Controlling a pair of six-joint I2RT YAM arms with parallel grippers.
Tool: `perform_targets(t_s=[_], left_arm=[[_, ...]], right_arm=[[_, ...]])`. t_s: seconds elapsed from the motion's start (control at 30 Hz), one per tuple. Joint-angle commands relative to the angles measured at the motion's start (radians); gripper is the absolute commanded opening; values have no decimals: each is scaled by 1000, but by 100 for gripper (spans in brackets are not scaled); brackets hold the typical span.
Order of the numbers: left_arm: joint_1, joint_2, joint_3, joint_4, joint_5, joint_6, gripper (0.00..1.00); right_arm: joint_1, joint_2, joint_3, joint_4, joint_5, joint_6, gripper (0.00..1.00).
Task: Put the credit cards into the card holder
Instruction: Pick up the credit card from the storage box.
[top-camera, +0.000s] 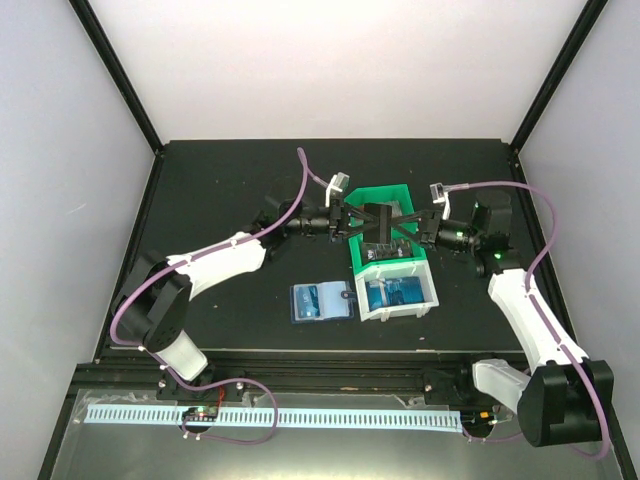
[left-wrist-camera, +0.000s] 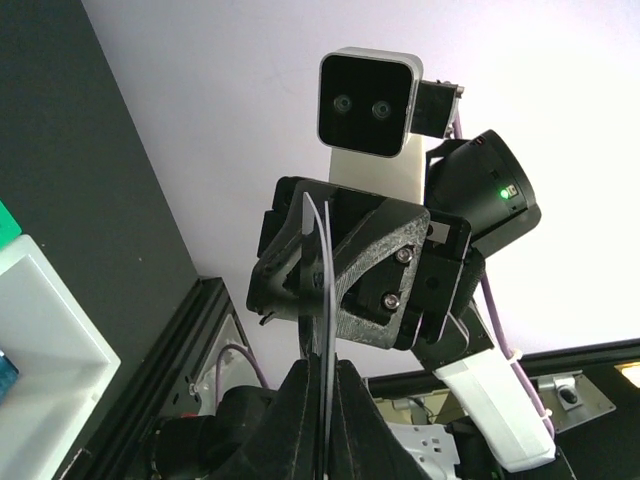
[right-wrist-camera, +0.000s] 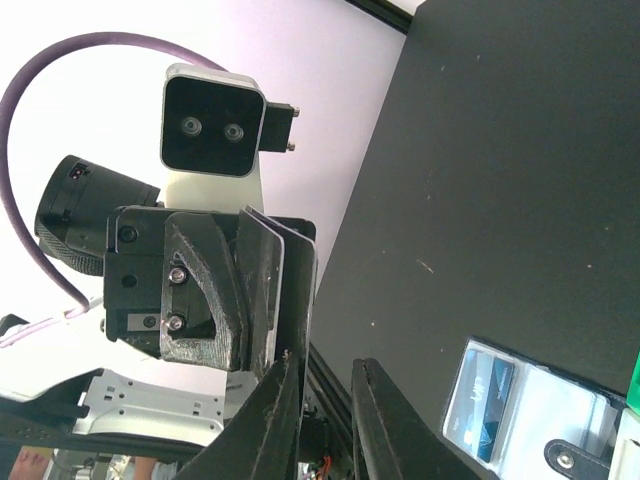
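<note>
Above the green bin (top-camera: 385, 198) my two grippers face each other. The left gripper (top-camera: 358, 222) (left-wrist-camera: 325, 365) is shut on two thin credit cards (left-wrist-camera: 318, 270), seen edge-on and standing up from its fingers. In the right wrist view the same cards (right-wrist-camera: 298, 280) stand up at the left gripper, across from the camera. The right gripper (top-camera: 405, 228) (right-wrist-camera: 328, 362) is open, with the cards' edge in the gap between its fingers. The card holder (top-camera: 318, 302) (right-wrist-camera: 485, 400) lies open on the black table, left of the white bin, its snap tab pointing right.
A white bin (top-camera: 428, 290) joined to the green one holds more blue cards (top-camera: 392, 295). Black frame posts and pale walls enclose the table. A white perforated strip (top-camera: 270, 415) runs along the near edge between the arm bases.
</note>
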Motion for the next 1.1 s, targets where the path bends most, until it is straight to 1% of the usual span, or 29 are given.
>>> perform_targets(t_s=[0.0, 0.1, 0.2, 0.33, 0.47, 0.53, 0.57, 0.6, 0.63, 0.73, 0.8, 0.9, 1.07], left_arm=[[-1, -26, 15, 189, 68, -30, 2], [-3, -18, 28, 199, 78, -27, 2], [-4, -5, 39, 201, 84, -28, 2], [-6, 11, 49, 194, 86, -34, 2], [-6, 25, 47, 167, 77, -30, 1], [-6, 34, 49, 151, 75, -32, 2], [-7, 38, 48, 146, 73, -32, 2], [-6, 42, 47, 139, 72, -32, 2], [-5, 46, 47, 134, 73, -34, 2], [3, 53, 35, 124, 76, -36, 3], [15, 52, 17, 117, 78, -35, 5], [27, 58, -5, 121, 104, -40, 11], [38, 72, -33, 163, 145, -70, 12]], right_arm=[[-4, 35, 2, -50, -36, -27, 18], [6, 40, 0, -4, -76, -4, 22], [27, 45, 2, 46, -101, 27, 23], [37, 46, -26, 192, -140, 133, 22], [37, 34, -60, 387, -164, 269, 18], [37, 30, -68, 451, -163, 317, 13], [37, 28, -67, 457, -161, 328, 8], [35, 24, -65, 448, -150, 330, 2], [35, 18, -63, 426, -135, 323, 1], [33, -5, -26, 267, -96, 225, 1], [25, -16, -6, 193, -76, 180, 1], [2, -24, 6, 161, -65, 179, 1], [-29, -5, 26, 102, -80, 177, 1]])
